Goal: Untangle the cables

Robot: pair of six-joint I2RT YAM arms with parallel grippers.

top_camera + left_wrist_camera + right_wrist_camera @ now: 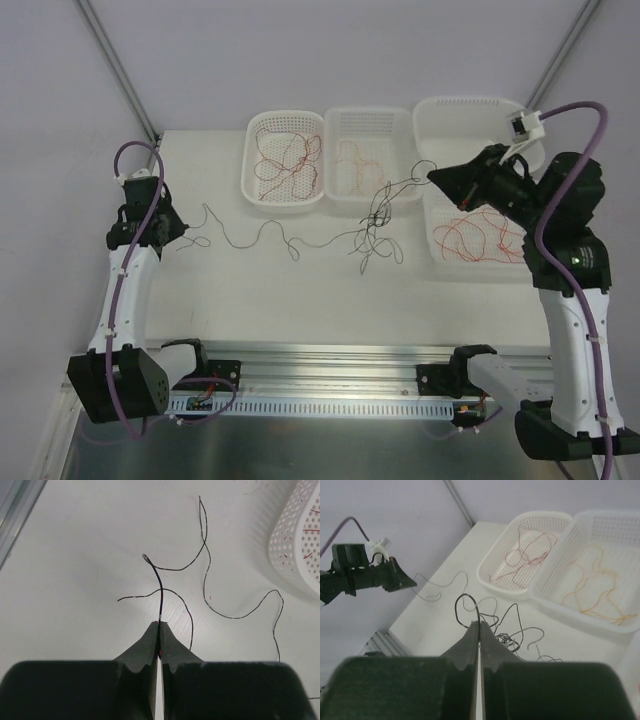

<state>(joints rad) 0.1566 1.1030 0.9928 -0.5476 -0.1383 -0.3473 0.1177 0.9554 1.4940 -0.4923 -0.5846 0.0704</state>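
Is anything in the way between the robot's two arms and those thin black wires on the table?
Nothing visible does. The left end effector and the right end effector are each shut on a strand of the black cables, and the knotted part lies between the two.

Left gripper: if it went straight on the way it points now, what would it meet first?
Apart from the black cable it pinches, the left gripper would probably reach only bare white table; the basket lies off to the side.

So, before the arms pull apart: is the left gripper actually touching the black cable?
Touching. The left wrist view shows the black cable pinched in the shut left gripper.
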